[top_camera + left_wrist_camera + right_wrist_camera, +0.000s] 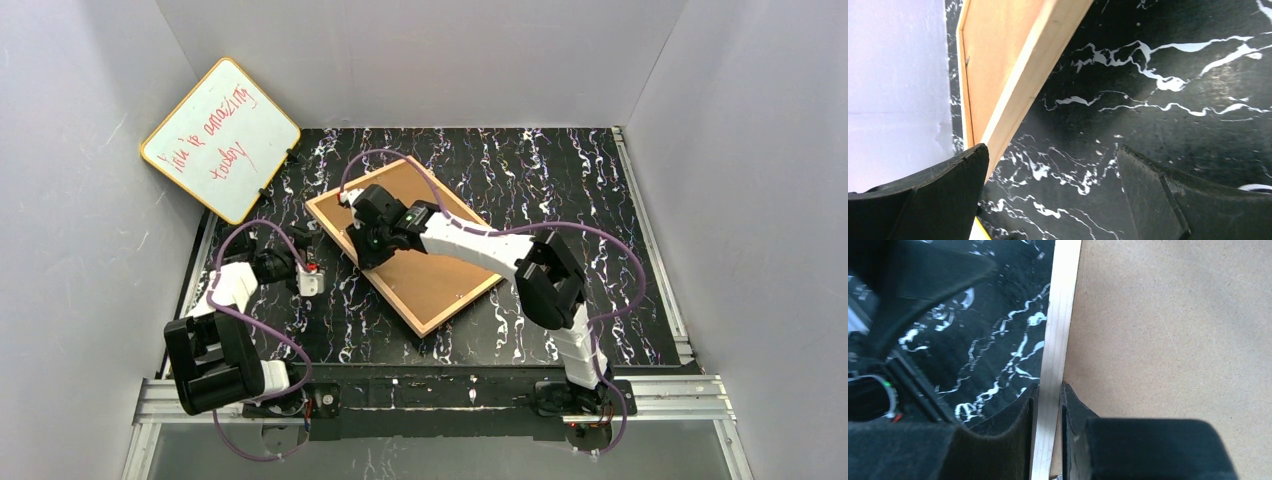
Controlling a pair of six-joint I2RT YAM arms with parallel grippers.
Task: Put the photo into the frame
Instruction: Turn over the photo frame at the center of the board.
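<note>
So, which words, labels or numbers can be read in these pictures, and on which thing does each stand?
"today": red handwriting, lower line, on the yellow-rimmed white board at the far left.
Upper red line on the same board: too blurred to read surely.
No text seen on the thin light-wood picture frame, the flat brown backing board or the black marbled table.

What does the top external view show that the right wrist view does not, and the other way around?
Only the top external view: the whiteboard with red writing, most of the left arm, and the whole outline of the frame. Only the right wrist view: the right claw closed on the frame's light-wood rail, pinching it from both sides. Both: the frame, the brown backing board inside it, and the black marbled table.
</note>
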